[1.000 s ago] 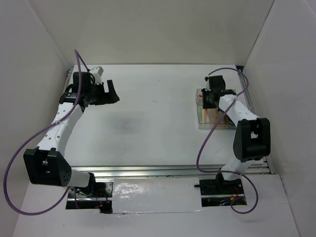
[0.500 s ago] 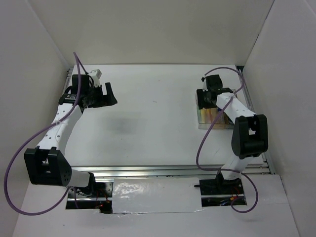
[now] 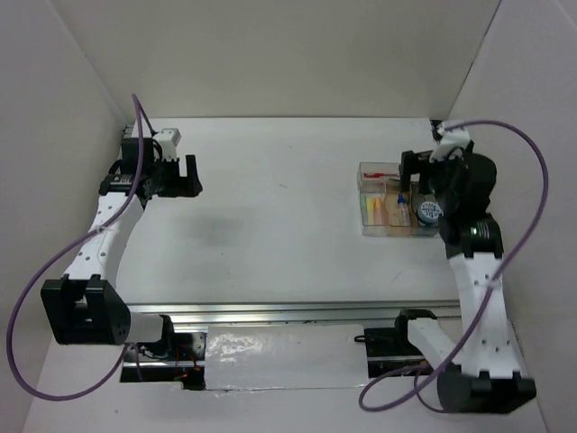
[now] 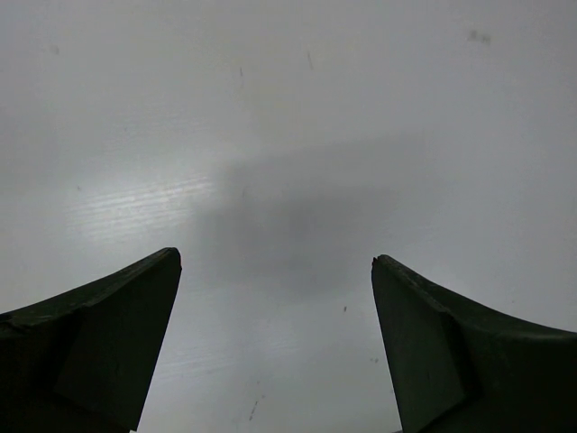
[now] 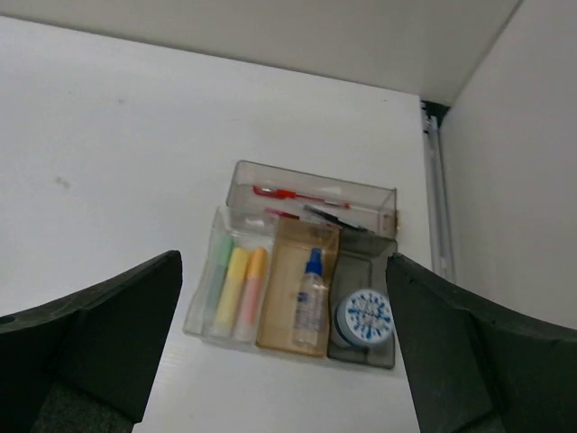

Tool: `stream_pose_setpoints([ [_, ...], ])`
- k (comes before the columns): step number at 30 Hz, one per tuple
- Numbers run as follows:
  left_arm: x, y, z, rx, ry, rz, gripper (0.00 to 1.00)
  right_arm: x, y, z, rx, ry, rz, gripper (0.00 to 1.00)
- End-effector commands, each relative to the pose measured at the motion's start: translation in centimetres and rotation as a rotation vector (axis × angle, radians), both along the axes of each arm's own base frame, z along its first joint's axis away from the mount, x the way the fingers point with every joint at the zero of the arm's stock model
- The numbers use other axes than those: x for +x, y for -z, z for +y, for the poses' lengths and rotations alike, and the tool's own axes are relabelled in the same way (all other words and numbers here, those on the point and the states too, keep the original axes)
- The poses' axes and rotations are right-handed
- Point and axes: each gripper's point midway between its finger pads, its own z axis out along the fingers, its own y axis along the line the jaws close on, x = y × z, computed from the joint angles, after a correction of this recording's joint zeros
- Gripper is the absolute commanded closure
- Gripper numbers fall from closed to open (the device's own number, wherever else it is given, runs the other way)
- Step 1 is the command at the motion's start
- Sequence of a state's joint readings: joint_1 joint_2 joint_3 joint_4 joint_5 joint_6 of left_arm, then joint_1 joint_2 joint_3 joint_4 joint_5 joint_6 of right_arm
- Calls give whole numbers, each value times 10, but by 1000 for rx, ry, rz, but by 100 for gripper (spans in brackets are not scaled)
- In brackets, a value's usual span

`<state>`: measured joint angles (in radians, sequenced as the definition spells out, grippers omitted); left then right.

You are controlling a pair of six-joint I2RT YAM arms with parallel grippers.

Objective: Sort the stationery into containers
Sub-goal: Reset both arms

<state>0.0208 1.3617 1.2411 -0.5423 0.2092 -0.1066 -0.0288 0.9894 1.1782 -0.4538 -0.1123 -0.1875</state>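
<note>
The clear compartment container (image 5: 311, 177) sits at the table's back right (image 3: 368, 225). It holds green (image 5: 219, 271), yellow (image 5: 233, 287) and orange (image 5: 251, 289) markers side by side. Beside them lie a clear blue-tipped tube (image 5: 311, 302) and a round blue-white roll (image 5: 365, 316) (image 3: 427, 211). A red pen (image 5: 297, 195) and a black pen (image 5: 329, 215) are in the back strip. My right gripper (image 5: 283, 262) (image 3: 415, 180) hangs open and empty above the box's right side. My left gripper (image 4: 276, 259) (image 3: 192, 176) stands open over bare table at the far left.
White walls close in the table on three sides. A metal rail (image 5: 436, 203) runs along the right wall just beyond the box. A second rail (image 3: 297, 314) crosses the near edge in front of the arm bases.
My right gripper opened and the arm drew back and up to the right, uncovering the box and the roll inside it. The left gripper shifted slightly left.
</note>
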Motion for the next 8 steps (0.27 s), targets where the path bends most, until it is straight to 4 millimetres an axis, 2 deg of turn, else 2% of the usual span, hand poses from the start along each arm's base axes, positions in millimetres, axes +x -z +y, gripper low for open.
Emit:
stream_pose_setpoints([
  [1,-16,7,11,81,12,-37,1,-23,44,-16,-45,24,41,0],
  [3,-24,10,12,97,10,-52,1,-40,54,-28,-53,78,26,0],
  [4,-26,14,14,116,0,-57,1,-46,77,-32,-50,98,69,0],
  [5,-34,20,16,128,-9,-57,1,-52,84,-34,-49,103,76,0],
  [6,-41,31,17,136,-10,-42,1,-61,80,-36,-49,119,47,0],
  [7,-41,28,18,144,-13,-72,1,-67,94,-35,-50,109,63,0],
  [8,-46,22,19,147,-17,-102,1,-74,88,-34,-60,107,19,0],
])
